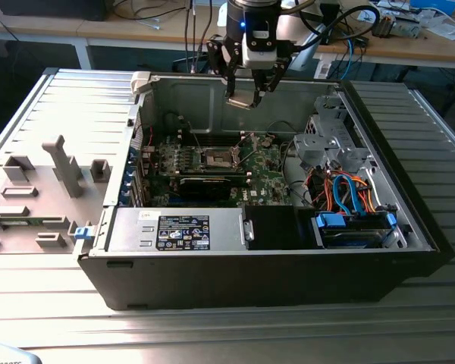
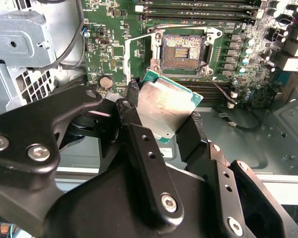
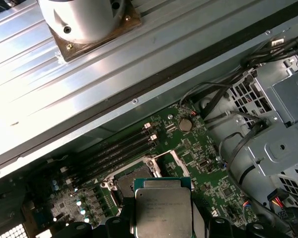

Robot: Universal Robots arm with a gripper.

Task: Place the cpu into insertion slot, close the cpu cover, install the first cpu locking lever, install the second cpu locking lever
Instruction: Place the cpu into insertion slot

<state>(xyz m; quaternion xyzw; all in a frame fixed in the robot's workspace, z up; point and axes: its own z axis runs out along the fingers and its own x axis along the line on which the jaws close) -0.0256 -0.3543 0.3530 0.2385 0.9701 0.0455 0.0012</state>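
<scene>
Between the fingers (image 2: 130, 113) of the gripper (image 2: 161, 118) sits the cpu (image 2: 166, 101), clamped by two opposite edges, metal top showing, slightly tilted. Below the gripper lies the insertion slot (image 2: 181, 52), uncovered, on the green motherboard (image 2: 109, 34). The cpu hangs well apart from it, above the open computer case (image 1: 212, 277).

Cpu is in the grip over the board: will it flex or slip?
The cpu looks like a stiff plate with a metal top, so flexing seems unlikely. The pincer holds it by opposite edges, so a bump might pivot or slip it. Small and thin, it is probably light, yet a drop onto the insertion slot could do damage.
</scene>
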